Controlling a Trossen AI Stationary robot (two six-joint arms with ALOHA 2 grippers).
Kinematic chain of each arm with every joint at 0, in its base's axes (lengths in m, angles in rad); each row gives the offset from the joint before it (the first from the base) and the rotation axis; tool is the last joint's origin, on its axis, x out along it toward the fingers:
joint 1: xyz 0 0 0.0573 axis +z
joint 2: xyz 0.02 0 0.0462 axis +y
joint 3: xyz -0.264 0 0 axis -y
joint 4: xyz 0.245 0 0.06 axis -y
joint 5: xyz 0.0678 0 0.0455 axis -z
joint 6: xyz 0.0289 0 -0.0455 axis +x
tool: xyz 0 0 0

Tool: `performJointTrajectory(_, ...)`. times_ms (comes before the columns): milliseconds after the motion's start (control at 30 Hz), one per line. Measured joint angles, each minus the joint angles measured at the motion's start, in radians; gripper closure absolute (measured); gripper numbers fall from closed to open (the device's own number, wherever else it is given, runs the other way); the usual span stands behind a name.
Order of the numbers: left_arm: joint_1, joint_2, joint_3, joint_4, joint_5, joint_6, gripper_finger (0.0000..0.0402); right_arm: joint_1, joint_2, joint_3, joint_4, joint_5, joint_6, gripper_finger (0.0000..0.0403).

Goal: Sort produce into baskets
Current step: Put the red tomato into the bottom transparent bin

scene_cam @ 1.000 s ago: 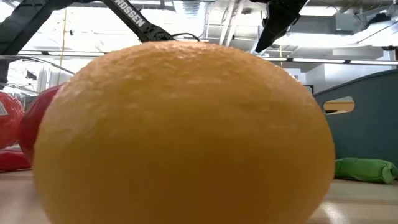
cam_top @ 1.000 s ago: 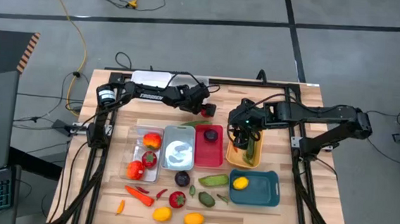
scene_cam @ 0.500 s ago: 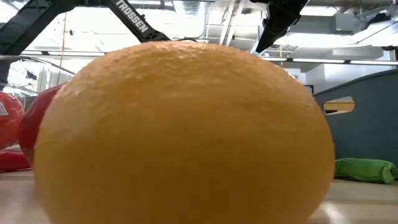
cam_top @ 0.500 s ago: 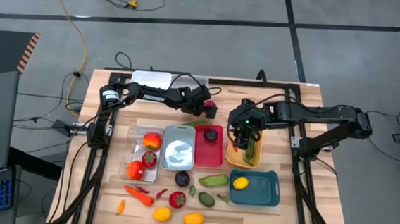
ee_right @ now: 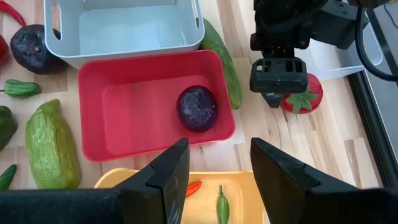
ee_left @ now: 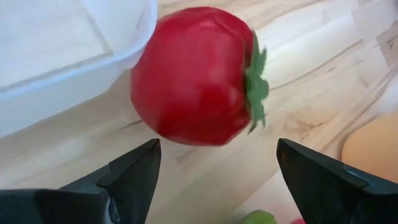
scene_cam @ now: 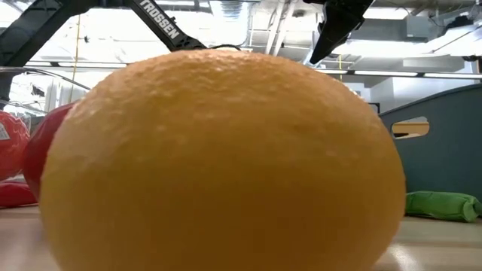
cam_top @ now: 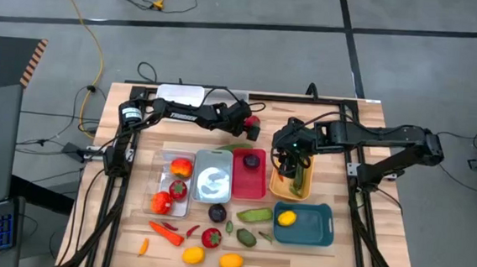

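Observation:
A red tomato (ee_left: 193, 74) with a green calyx lies on its side on the wood beside the white bin (ee_left: 68, 43) at the table's far side; it also shows in the high view (cam_top: 259, 118). My left gripper (ee_left: 217, 149) is open, tilted steeply down toward the table, the tomato just ahead of its fingertips and untouched. My right gripper (ee_right: 219, 149) is open and empty above the yellow-orange basket (ee_right: 205, 186), which holds small chilies. The red basket (ee_right: 124, 118) holds a purple plum (ee_right: 198, 107).
A silver-grey basket (cam_top: 213, 175), clear bins (cam_top: 177, 175) with red fruit and a teal basket (cam_top: 303, 226) with a lemon stand mid-table. A cucumber (ee_right: 221, 59) lies beside the red basket. Loose produce lies along the near edge; an orange (scene_cam: 226, 158) fills the low view.
My left gripper has gone a little toward the table's right edge, and the tomato now lies clear of its fingers. My right gripper has kept still over the yellow-orange basket.

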State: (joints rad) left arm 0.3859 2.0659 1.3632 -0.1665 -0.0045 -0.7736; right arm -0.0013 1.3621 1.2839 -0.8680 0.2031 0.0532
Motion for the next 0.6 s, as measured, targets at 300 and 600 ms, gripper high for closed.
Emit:
performJointTrajectory(300,0.000,-0.002,0.000,-0.090,0.053,-0.022,0.0095,0.000,0.000,0.000,0.000,0.000,0.000,0.0204)
performJointTrajectory(600,0.003,-0.005,0.000,-0.123,0.097,-0.042,0.0095,0.000,0.000,0.000,0.000,0.000,0.000,0.0204)
